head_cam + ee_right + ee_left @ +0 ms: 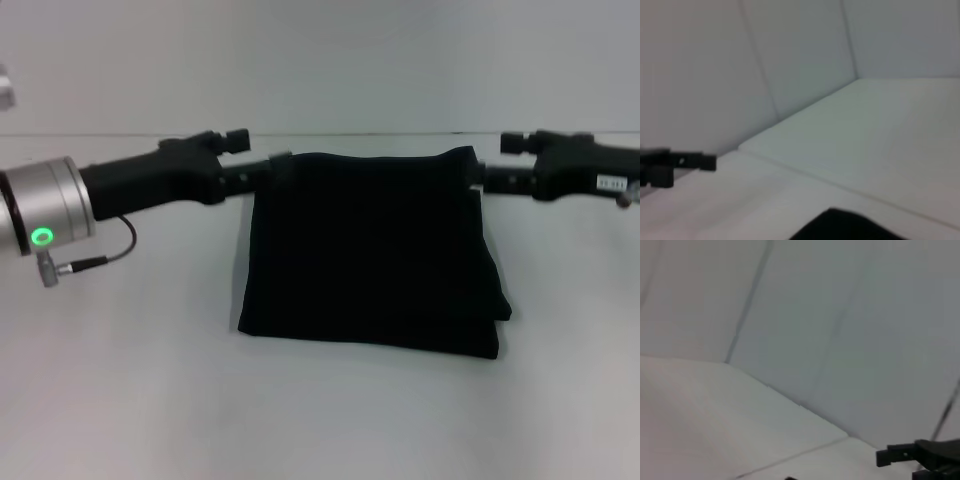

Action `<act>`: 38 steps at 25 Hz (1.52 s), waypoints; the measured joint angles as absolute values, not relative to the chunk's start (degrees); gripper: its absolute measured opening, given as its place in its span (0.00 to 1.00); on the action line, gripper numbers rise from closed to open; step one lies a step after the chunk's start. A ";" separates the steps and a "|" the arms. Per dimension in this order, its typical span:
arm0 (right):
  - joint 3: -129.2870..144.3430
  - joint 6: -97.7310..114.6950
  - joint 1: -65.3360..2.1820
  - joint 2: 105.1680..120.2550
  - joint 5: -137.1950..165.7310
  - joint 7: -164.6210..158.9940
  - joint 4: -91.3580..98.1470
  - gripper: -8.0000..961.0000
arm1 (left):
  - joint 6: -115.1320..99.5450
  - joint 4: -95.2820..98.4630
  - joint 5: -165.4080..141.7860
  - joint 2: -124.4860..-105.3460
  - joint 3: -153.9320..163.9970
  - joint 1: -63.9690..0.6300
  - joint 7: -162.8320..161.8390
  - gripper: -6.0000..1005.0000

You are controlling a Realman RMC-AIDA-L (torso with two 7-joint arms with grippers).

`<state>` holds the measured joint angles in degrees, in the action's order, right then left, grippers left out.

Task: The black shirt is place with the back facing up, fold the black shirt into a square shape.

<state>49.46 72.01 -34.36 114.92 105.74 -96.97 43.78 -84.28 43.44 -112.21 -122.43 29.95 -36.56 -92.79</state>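
The black shirt point(370, 250) lies folded into a roughly square bundle at the middle of the white tabletop point(130, 390). Its far edge runs straight across between the two arms, and its near edge shows two stacked layers, the lower one sticking out a little at about 4 o'clock from the bundle's centre. No print shows on the side facing up.

The left hand point(278, 165) reaches in from 9 o'clock and hovers above the shirt's far left corner, at about 11 o'clock of the bundle. Its fingers are opening above that corner. The arm behind it carries a silver cuff point(45, 210) with a green ring light point(42, 237) and a thin cable point(105, 255) hanging below.

The right hand point(478, 172) comes in from 3 o'clock to the far right corner, at about 1 o'clock of the bundle, and is open above the fabric there, which rises to a small peak.

In the right wrist view a dark patch of the shirt point(850, 226) shows, with the left hand point(677, 165) seen farther off across the tabletop
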 joint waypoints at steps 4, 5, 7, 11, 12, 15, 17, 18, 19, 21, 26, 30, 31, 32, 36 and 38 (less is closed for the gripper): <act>49.44 71.58 -33.65 115.42 110.18 -95.45 43.81 0.93 | -84.81 42.05 -113.97 -122.59 32.13 -36.83 -86.06 0.89; 49.35 71.14 -33.70 115.49 111.22 -95.55 43.81 0.94 | -84.56 41.95 -114.54 -122.71 33.06 -36.90 -85.02 0.91; 49.21 70.56 -34.04 115.58 112.87 -95.77 43.71 0.96 | -83.58 41.90 -115.40 -122.98 35.04 -37.05 -84.03 0.94; 49.44 70.42 -34.63 115.68 114.14 -95.83 43.60 0.97 | -81.70 41.88 -115.71 -123.51 38.29 -37.25 -83.39 0.94; 49.46 70.40 -34.77 115.68 114.30 -95.74 43.60 0.97 | -81.35 41.88 -115.72 -123.63 38.94 -37.29 -83.32 0.94; 49.51 70.38 -35.16 115.64 114.63 -95.60 43.43 0.96 | -80.98 41.88 -115.75 -123.74 39.95 -37.35 -83.28 0.94; 49.50 70.18 -35.31 115.57 115.05 -95.72 43.37 0.96 | -80.94 41.88 -115.77 -123.75 40.33 -37.39 -83.25 0.94; 49.50 69.98 -35.36 115.55 115.27 -95.84 43.36 0.96 | -80.93 41.86 -115.77 -123.75 40.38 -37.40 -83.24 0.94; 49.51 69.86 -35.37 115.55 115.33 -95.86 43.35 0.96 | -80.87 41.72 -115.79 -123.75 40.49 -37.46 -83.23 0.94; 49.53 69.63 -35.38 115.54 115.39 -95.87 43.33 0.96 | -80.72 41.47 -115.80 -123.75 40.51 -37.55 -83.23 0.94; 49.51 69.55 -35.43 115.47 115.41 -95.89 43.36 0.96 | -80.57 41.38 -115.85 -123.75 40.61 -37.61 -83.39 0.94; 49.50 69.52 -35.55 115.47 115.41 -95.89 43.47 0.96 | -80.50 41.38 -116.59 -123.75 40.61 -37.83 -83.57 0.94; 49.52 69.52 -35.58 115.48 115.41 -95.89 43.50 0.96 | -80.46 41.38 -116.86 -123.74 40.61 -37.89 -83.62 0.94; 49.55 69.52 -35.77 115.48 115.41 -95.89 43.51 0.96 | -80.41 41.38 -117.07 -123.72 40.61 -37.95 -83.68 0.94; 49.57 69.66 -36.13 115.32 115.71 -96.03 43.28 0.96 | -79.86 41.40 -117.70 -123.58 40.50 -38.08 -84.33 0.94; 49.58 69.82 -36.54 115.25 116.65 -96.61 43.27 0.96 | -79.45 41.40 -118.91 -123.43 40.23 -38.19 -85.48 0.94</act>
<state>49.58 69.82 -36.54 115.25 116.65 -96.61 43.27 -79.45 41.40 -118.91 -123.43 40.23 -38.19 -85.48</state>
